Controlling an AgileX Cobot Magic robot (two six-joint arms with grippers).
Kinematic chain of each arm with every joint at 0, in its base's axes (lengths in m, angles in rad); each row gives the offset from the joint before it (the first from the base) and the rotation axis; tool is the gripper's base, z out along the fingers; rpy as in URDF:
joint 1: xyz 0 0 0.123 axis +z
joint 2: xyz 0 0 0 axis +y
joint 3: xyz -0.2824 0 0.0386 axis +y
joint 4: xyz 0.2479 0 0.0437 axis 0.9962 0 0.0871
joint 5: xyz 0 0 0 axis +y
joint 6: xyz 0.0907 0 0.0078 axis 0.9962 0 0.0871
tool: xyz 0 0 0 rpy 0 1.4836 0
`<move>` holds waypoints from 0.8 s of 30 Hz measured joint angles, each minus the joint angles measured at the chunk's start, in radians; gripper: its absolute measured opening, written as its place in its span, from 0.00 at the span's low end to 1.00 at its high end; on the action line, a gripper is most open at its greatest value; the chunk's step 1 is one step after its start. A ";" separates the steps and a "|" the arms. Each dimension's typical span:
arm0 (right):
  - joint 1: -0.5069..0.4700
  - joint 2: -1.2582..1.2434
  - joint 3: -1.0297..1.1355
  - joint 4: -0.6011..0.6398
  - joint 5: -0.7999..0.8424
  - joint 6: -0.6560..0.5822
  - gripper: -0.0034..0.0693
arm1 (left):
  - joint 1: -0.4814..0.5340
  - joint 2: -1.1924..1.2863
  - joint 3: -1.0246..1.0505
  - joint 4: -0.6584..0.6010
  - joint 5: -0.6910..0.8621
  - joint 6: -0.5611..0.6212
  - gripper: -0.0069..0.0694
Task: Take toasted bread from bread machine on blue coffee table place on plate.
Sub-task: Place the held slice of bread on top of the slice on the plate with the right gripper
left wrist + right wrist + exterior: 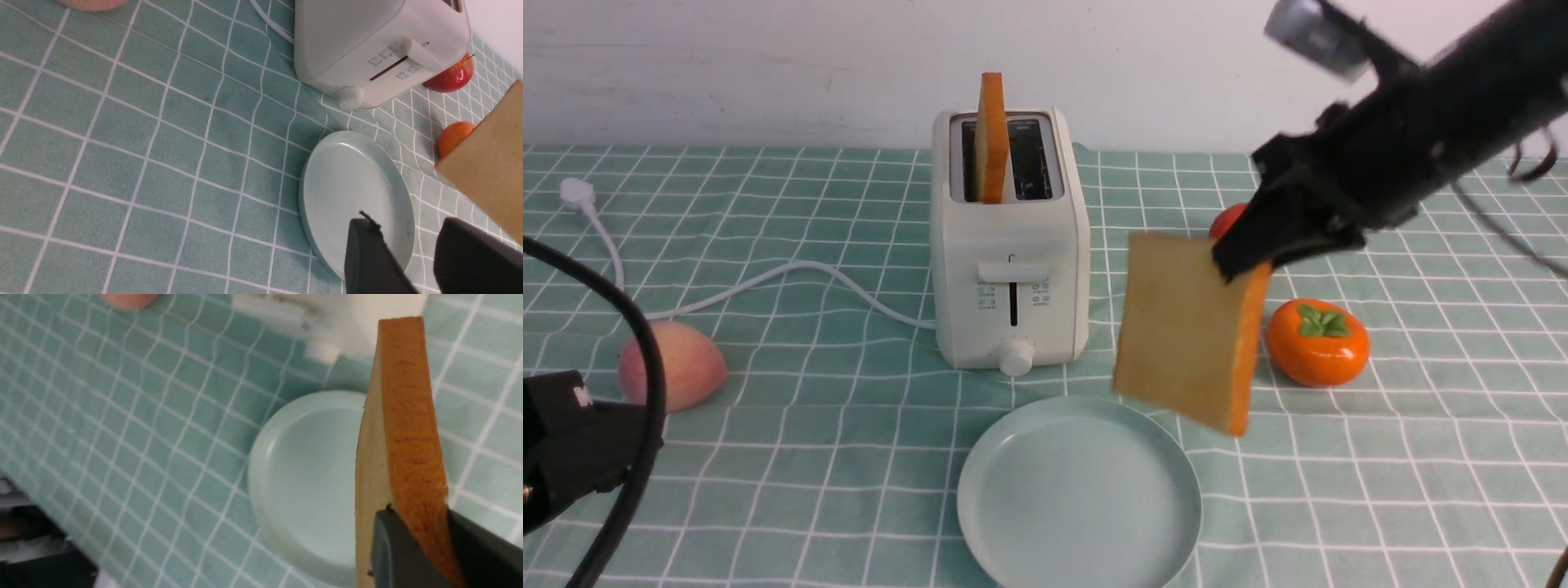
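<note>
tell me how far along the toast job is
Done: one slice is out of the toaster. In hand: the right gripper holds it tilted in the air near the plate. Left: the plate is bare, and the second slice stands in its slot.

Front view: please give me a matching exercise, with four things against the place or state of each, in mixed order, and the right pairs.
Things:
1. plate
2. bread machine
3. held toast
4. persimmon

Places or states:
A. gripped by the right tool, tilted, in the air
B. on the blue coffee table, at the robot's right
C. bare, in front of the bread machine
D. one slice upright in a slot

Pairs: 1-C, 2-D, 3-A, 4-B
</note>
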 joint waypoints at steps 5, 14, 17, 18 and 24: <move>0.066 0.021 0.227 0.248 -0.130 -0.115 0.20 | 0.000 0.000 0.000 0.000 0.000 0.000 0.40; 0.163 0.035 0.383 0.300 -0.334 -0.249 0.25 | 0.000 0.000 0.000 0.000 0.000 0.000 0.40; 0.160 0.035 0.383 0.270 -0.386 -0.257 0.41 | 0.000 0.000 0.000 -0.001 0.000 0.000 0.40; 0.156 0.034 0.383 0.258 -0.394 -0.258 0.46 | 0.000 0.000 0.000 -0.002 0.001 0.000 0.40; 0.111 -0.002 0.386 0.178 -0.429 -0.260 0.79 | 0.000 0.000 0.000 -0.003 0.022 0.000 0.40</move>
